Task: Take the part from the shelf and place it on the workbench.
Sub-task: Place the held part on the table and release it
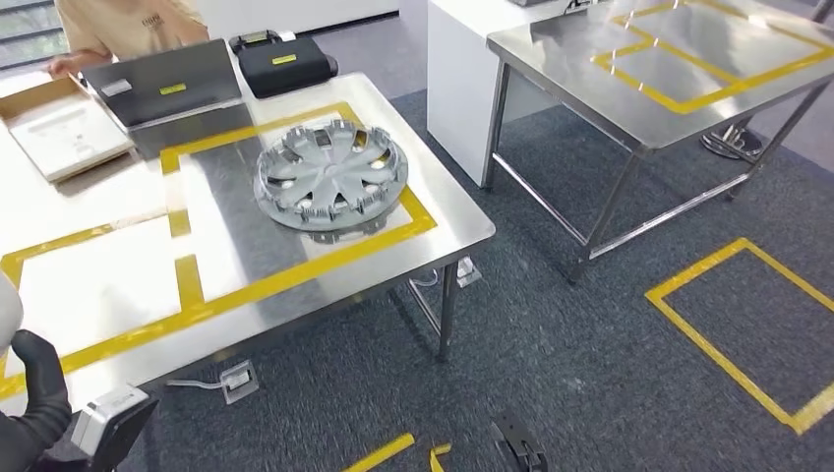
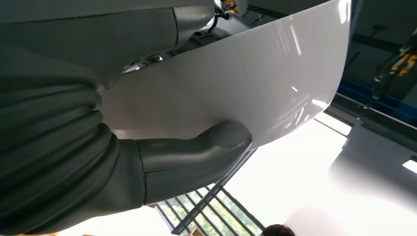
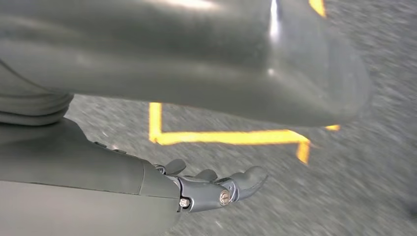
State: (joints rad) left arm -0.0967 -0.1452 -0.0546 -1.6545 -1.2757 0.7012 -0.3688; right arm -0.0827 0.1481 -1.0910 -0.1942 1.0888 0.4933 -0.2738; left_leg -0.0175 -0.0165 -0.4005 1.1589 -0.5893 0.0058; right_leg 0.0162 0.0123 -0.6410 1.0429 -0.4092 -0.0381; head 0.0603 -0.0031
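The left hand (image 2: pixel 196 152) is mostly cut off against a smooth white panel, so its state cannot be told. The right hand (image 3: pixel 216 184) hangs over carpet, fingers loosely apart, holding nothing. The silver spoked part (image 1: pixel 331 175) lies on the steel table (image 1: pixel 452 211)

No writing can be read. At about eleven o'clock on the steel worktop (image 1: pixel 462 211), yellow labels on the grey case (image 1: pixel 162 84) and black case (image 1: pixel 285 61) are too small to make out.
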